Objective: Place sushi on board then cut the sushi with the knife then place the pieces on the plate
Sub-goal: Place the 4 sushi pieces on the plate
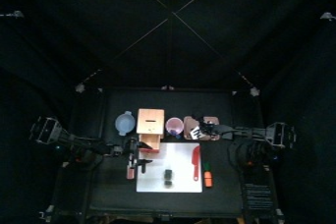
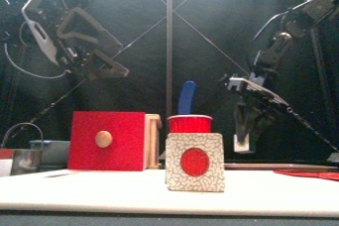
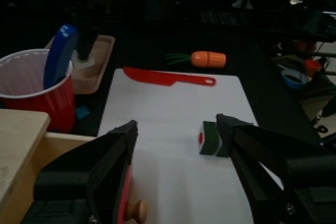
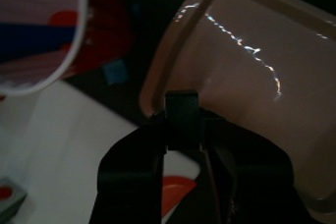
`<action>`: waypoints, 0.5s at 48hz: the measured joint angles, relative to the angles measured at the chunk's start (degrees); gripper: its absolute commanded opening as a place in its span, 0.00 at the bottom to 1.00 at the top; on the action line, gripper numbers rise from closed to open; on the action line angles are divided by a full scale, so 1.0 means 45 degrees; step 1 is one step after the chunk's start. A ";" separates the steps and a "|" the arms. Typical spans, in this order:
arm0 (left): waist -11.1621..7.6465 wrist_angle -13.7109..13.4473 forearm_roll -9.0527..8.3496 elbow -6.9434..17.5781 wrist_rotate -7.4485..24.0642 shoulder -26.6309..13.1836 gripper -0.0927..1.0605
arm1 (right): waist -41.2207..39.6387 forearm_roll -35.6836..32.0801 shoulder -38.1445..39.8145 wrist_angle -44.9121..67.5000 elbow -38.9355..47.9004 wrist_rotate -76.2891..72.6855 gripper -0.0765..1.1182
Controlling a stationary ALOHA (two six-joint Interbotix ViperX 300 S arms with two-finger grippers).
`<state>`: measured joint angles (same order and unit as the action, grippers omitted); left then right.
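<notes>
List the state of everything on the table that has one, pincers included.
Left pincer: open, empty, over the white board.
Right pincer: shut on the pink tray rim.
Pink tray: nothing visible in it.
Sushi: standing on the board, unheld.
Red knife: flat on the board, unheld.
Blue knife: upright in the red cup.
Box drawer: open.

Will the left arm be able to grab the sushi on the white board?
Probably yes: the left gripper hangs open above the white board, facing the sushi, with nothing between them. The red knife lies farther off, out of the way.
</notes>
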<state>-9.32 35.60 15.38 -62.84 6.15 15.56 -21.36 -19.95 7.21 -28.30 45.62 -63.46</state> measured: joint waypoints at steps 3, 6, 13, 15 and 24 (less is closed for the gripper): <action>0.0000 0.0000 0.0000 0.0000 0.0000 0.0000 0.92 | 0.0000 -0.0645 -0.0234 -0.0391 -0.0137 -0.0957 0.50; 0.0000 0.0000 0.0000 0.0000 0.0000 0.0000 0.92 | 0.0000 -0.1094 -0.0352 -0.0586 -0.0234 -0.1641 0.50; 0.0000 0.0000 0.0000 -0.0039 0.0039 0.0000 0.92 | 0.0020 -0.1797 -0.0488 -0.0645 -0.0430 -0.2637 0.50; 0.0000 0.0000 0.0000 -0.0059 0.0039 0.0000 0.92 | 0.0020 -0.1934 -0.0527 -0.0645 -0.0488 -0.2832 0.50; 0.0000 0.0000 -0.0137 -0.0059 0.0039 0.0000 0.92 | 0.0020 -0.2188 -0.0918 -0.0664 -0.0684 -0.3027 0.50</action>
<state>-9.32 35.60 14.77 -63.11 6.33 15.56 -21.27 -29.79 3.08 -31.29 42.54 -77.08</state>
